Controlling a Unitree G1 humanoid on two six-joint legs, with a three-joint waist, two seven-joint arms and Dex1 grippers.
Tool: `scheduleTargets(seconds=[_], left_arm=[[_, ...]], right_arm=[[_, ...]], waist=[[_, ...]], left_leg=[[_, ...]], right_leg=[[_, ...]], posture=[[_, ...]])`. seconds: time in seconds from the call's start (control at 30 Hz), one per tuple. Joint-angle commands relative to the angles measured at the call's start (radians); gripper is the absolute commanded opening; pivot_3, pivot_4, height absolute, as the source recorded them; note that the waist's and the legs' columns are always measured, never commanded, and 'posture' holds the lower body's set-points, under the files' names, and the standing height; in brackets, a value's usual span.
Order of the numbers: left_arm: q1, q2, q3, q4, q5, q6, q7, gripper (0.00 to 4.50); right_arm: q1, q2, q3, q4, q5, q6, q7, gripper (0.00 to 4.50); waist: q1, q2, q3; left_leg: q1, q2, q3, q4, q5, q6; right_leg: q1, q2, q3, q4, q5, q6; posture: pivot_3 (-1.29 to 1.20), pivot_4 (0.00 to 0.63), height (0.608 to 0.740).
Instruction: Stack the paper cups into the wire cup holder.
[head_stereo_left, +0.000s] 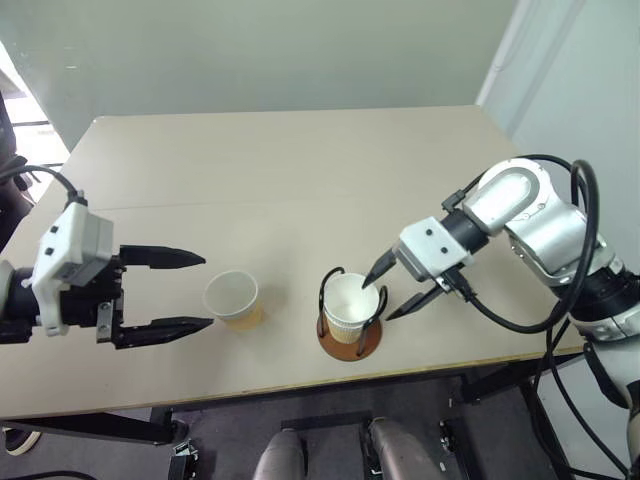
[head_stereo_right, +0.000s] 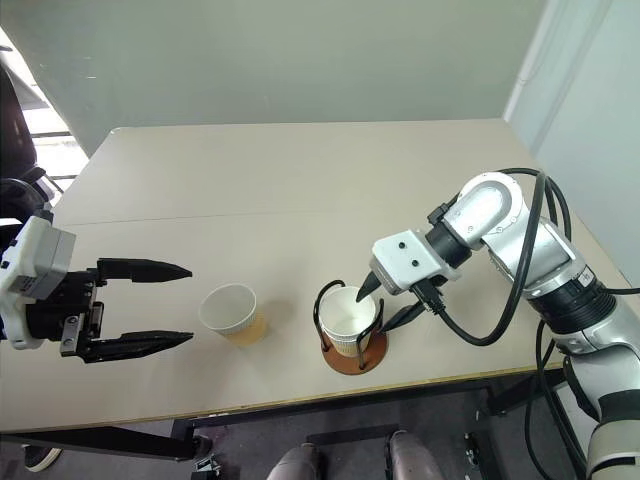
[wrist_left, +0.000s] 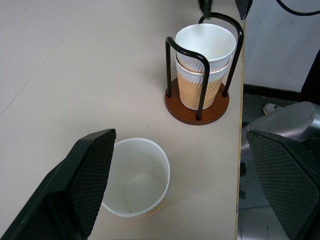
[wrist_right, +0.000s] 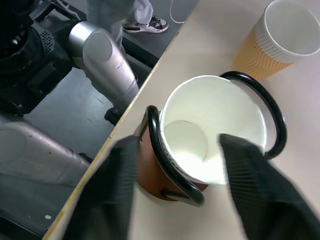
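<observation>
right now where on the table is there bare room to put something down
The far half of the table is bare, edge to edge. So is the strip between the loose cup and the wire cup holder. Crowded: the near edge, with the left tool beside that cup and the right tool over the holder.

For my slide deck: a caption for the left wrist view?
Two paper cups nested in the wire holder; a third stands between the open left tool's fingers.

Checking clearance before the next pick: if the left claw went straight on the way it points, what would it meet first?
Probably the loose paper cup, lying between the open left claw's fingers; farther on stands the wire cup holder.
</observation>
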Motion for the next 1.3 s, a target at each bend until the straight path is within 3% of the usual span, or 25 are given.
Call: scheduleTargets(seconds=[0.03,0.07,0.1,0.33,0.57,0.8,1.0,1.23,1.3], left_arm=[[-0.003,0.032,0.004,0.005,0.033,-0.026,-0.017,4.5],[0.0,0.041,-0.011,0.012,0.053,-0.038,-0.024,4.5],[0.003,0.049,-0.029,0.016,0.074,-0.055,-0.034,4.5],[-0.087,0.069,-0.194,0.031,0.124,-0.116,-0.038,4.5],[-0.187,0.101,-0.374,0.064,0.265,-0.215,-0.027,4.5],[-0.271,0.1,-0.501,0.14,0.359,-0.295,-0.055,4.5],[-0.383,0.058,-0.63,0.212,0.457,-0.326,-0.041,4.5],[-0.426,0.014,-0.698,0.238,0.515,-0.348,-0.042,4.5],[-0.442,-0.002,-0.713,0.234,0.523,-0.347,-0.042,4.13]], right_arm=[[-0.048,0.011,-0.046,0.032,-0.005,-0.02,0.003,4.06],[-0.061,0.015,-0.063,0.056,-0.003,-0.017,0.003,4.41],[-0.07,0.017,-0.09,0.086,0.009,-0.009,0.003,4.46],[-0.027,-0.102,-0.33,0.243,0.279,0.222,-0.003,4.46],[0.288,-0.269,-0.675,0.275,0.354,0.325,-0.073,4.46],[0.612,-0.274,-0.959,0.117,0.427,0.386,-0.189,4.46],[0.734,-0.245,-1.041,-0.028,0.474,0.413,-0.263,4.46],[0.737,-0.254,-1.037,-0.144,0.529,0.44,-0.309,4.46],[0.727,-0.26,-1.025,-0.152,0.53,0.44,-0.314,4.5]], waist=[[0.0,0.0,0.0],[0.0,0.0,0.0],[0.0,0.0,0.0],[0.021,-0.001,0.0],[0.031,-0.003,-0.001],[0.021,-0.002,-0.001],[0.016,-0.001,0.0],[0.015,-0.001,0.0],[0.016,-0.001,0.0]], left_leg=[[0.0,0.0,0.0,0.0,0.0,0.0],[0.0,0.0,0.0,0.0,0.0,0.0],[0.0,0.0,0.0,0.0,0.0,0.0],[-0.003,-0.001,-0.001,0.0,0.0,0.0],[-0.002,-0.001,0.001,0.0,-0.002,0.0],[-0.001,-0.001,0.001,0.0,-0.003,0.001],[0.0,-0.001,-0.001,0.002,-0.002,0.002],[-0.001,-0.002,-0.001,0.002,-0.003,0.003],[-0.002,-0.002,0.0,0.002,-0.004,0.004]], right_leg=[[0.0,0.0,0.0,0.0,0.0,0.0],[0.0,0.0,0.0,0.0,0.0,0.0],[0.0,0.0,0.0,0.0,0.0,0.0],[0.0,0.0,0.0,-0.001,-0.002,-0.003],[0.0,-0.003,0.0,-0.002,-0.002,-0.003],[0.001,-0.002,0.001,-0.002,-0.002,0.005],[0.004,0.0,0.001,-0.002,-0.001,0.006],[0.004,0.0,0.001,-0.003,-0.003,0.009],[0.004,0.0,0.001,-0.004,-0.003,0.01]], posture=[[0.0,0.15,0.74],[0.0,0.15,0.74],[0.0,0.15,0.74],[0.0,0.15,0.74],[0.0,0.15,0.74],[0.0,0.15,0.74],[0.0,0.15,0.74],[0.0,0.15,0.74],[0.0,0.15,0.74]])
